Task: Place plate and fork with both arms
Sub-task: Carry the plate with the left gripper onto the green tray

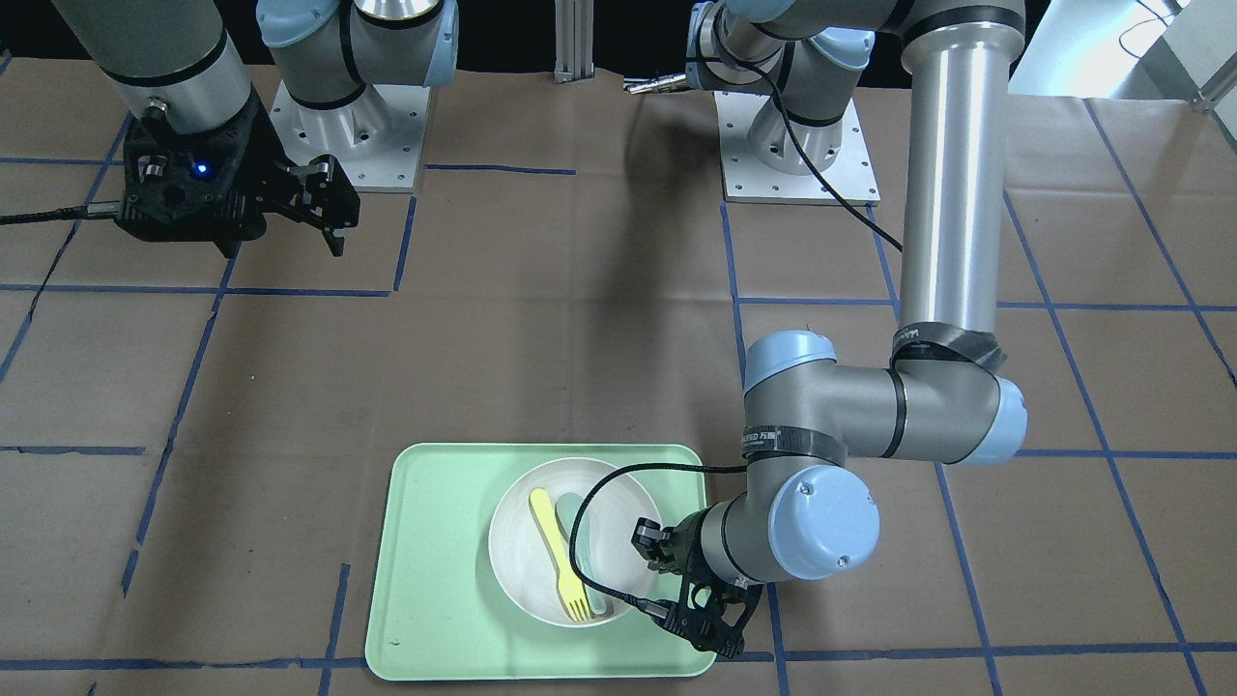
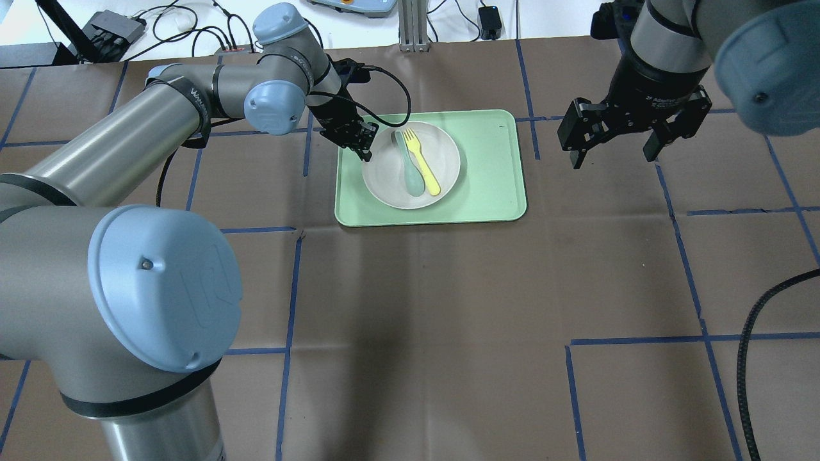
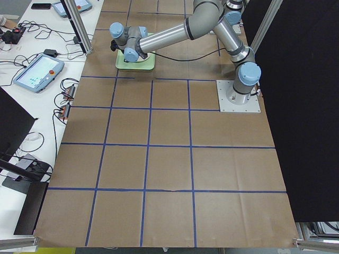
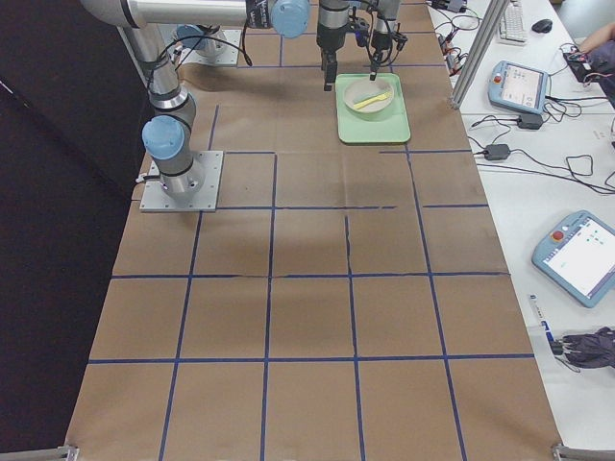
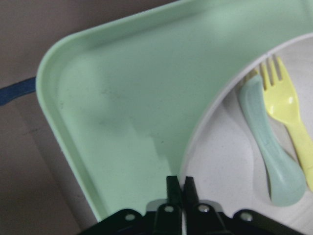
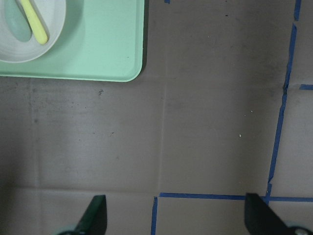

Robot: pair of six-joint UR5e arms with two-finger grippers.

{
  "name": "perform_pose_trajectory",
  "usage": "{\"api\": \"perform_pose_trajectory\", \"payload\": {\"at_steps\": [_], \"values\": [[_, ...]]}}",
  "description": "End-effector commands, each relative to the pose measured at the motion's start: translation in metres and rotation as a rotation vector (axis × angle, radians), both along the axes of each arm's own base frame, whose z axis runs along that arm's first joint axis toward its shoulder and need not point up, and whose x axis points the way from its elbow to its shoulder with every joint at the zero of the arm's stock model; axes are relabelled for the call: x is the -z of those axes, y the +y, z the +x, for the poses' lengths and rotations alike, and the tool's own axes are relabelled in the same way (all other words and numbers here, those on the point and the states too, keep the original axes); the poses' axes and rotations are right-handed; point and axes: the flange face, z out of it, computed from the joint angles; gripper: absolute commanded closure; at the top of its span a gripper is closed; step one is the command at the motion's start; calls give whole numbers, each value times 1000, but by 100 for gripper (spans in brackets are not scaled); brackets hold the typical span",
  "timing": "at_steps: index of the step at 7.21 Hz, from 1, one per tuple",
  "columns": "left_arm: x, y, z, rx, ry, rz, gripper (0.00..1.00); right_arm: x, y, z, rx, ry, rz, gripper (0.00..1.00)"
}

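Observation:
The off-white plate (image 2: 391,179) sits in the mint-green tray (image 2: 487,166). The pale-yellow fork (image 2: 424,163) lies in the plate beside a grey-green knife (image 2: 410,169). My left gripper (image 2: 365,148) is at the plate's left rim. In the left wrist view its fingers (image 5: 171,188) are pinched together on the rim of the plate (image 5: 230,161), with the fork (image 5: 288,105) just beyond. My right gripper (image 2: 612,157) is open and empty. It hangs above the bare table to the right of the tray. In the right wrist view the gripper (image 6: 176,220) shows wide-spread fingers.
The tray (image 1: 435,580) lies near the table's far edge from the robot. Brown paper with blue tape lines covers the table. The arm bases (image 1: 797,155) stand at the robot's side. Cables and teach pendants (image 4: 519,86) lie on side benches.

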Motion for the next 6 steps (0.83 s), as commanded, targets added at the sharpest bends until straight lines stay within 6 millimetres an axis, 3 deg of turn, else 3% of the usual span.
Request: {"api": "perform_pose_trajectory", "payload": {"at_steps": [1, 3, 6], "values": [[3, -8, -8, 14, 2, -8, 93, 0, 0, 0, 0, 0, 0, 0], [-3, -10, -24, 41, -25, -26, 89, 0, 0, 0, 0, 0, 0, 0], [-10, -16, -23, 143, -55, -67, 87, 0, 0, 0, 0, 0, 0, 0]]}}
